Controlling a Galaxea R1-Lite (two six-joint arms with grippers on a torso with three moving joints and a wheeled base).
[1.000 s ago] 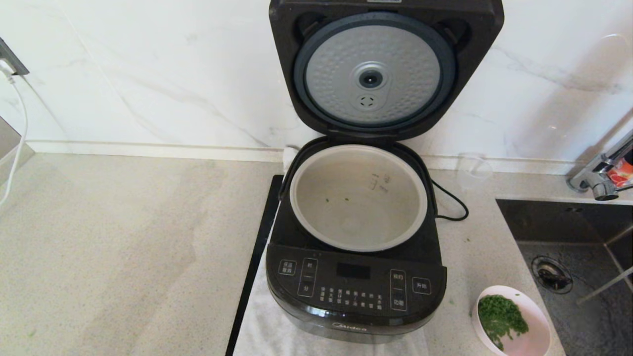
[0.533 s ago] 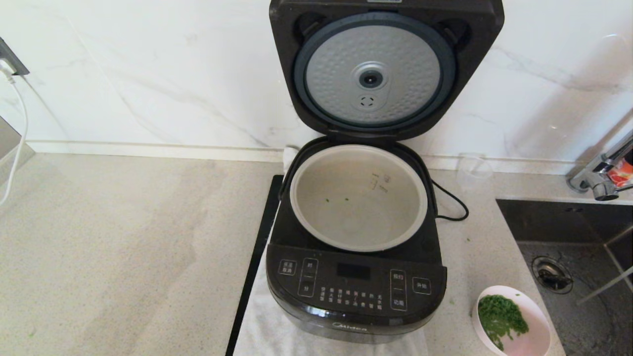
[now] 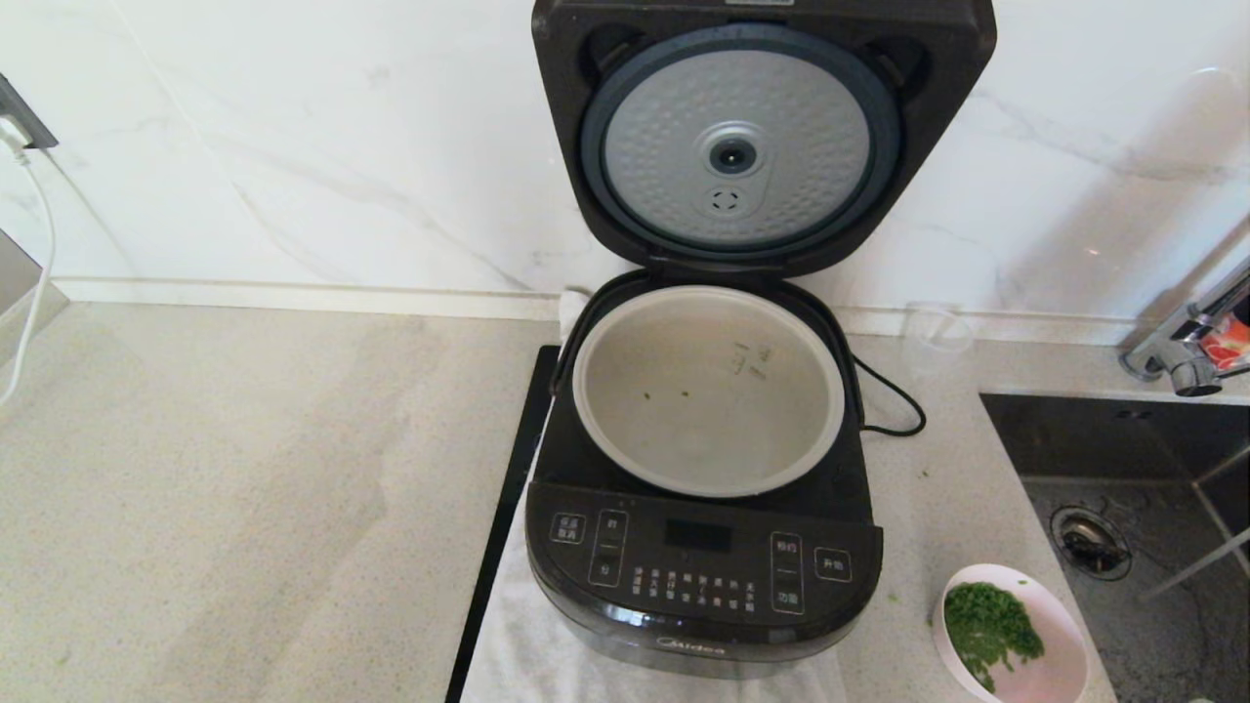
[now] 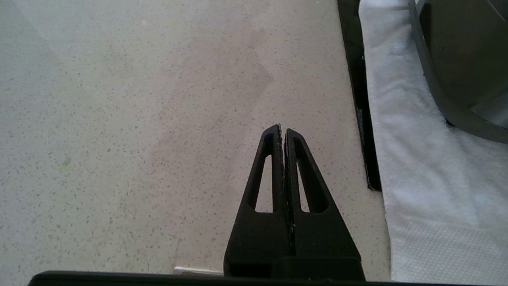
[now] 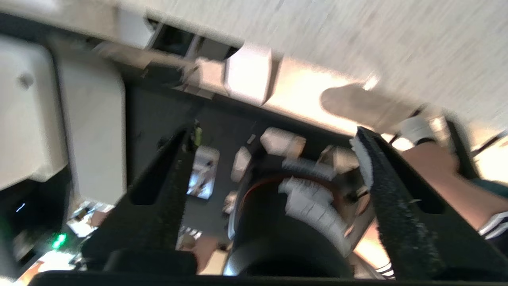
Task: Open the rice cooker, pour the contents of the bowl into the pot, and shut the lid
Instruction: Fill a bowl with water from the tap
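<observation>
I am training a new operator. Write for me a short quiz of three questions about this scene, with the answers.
1. True or false: the lid of the rice cooker is shut.
2. Where are the green bits? A) heaped in the pot B) in the bowl C) in the sink
3. Fill in: the left gripper is ____ above the counter; the right gripper is ____.

Key: 1 false; 2 B; 3 shut, open.

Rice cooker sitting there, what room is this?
Most likely a kitchen. The open rice cooker stands on a speckled stone counter, a sink with a tap is beside it, and a bowl holds chopped greens.
</observation>
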